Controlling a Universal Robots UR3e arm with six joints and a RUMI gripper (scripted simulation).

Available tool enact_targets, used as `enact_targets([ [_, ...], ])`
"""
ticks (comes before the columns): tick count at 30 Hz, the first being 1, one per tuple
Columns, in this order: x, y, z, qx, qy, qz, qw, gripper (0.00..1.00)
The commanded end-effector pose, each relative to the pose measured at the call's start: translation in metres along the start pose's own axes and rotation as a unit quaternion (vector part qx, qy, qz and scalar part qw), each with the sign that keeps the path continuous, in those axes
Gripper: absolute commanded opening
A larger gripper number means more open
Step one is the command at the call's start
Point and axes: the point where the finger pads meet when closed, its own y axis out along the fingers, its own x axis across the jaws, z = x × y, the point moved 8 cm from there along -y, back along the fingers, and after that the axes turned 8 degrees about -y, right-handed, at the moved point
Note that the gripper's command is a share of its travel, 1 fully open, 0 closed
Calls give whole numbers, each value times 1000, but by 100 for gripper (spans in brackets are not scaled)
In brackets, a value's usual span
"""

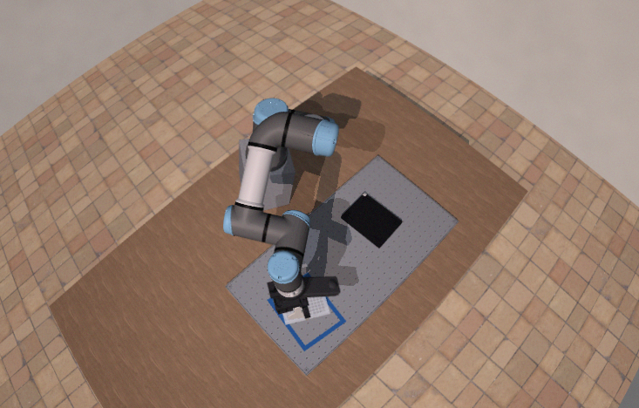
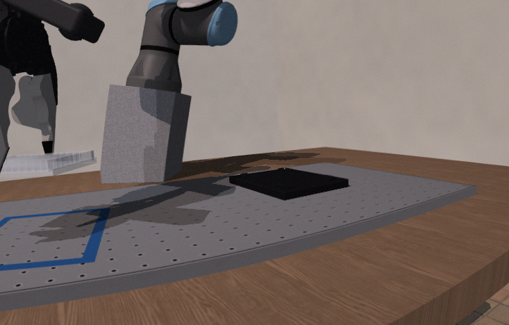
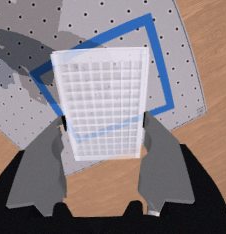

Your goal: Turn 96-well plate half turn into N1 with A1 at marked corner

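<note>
The tool (image 3: 103,137) clamps the 96-well plate (image 3: 103,102) by its long sides, aloft above the blue outline (image 3: 158,65), free to turn.

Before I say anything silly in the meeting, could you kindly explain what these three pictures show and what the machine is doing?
It is one jointed robot arm mounted on a grey block, on a wooden table. The first picture looks down from above, the second from the side at table height, the third from a camera on the arm's wrist.

On the table lies a grey plate full of small holes. On it sits a flat black square, the plate nest, and a blue outlined square.

The gripper has its jaws shut on a clear plastic tray with a grid of tiny wells, the 96-well plate. It hangs in the air above the blue outline, away from the nest.
</note>
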Motion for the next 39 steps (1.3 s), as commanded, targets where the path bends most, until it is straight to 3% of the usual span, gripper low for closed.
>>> enact_targets([
  [1,1,4,0,0,0,-2,1000,0],
  [39,1,26,0,0,0,-2,1000,0],
])
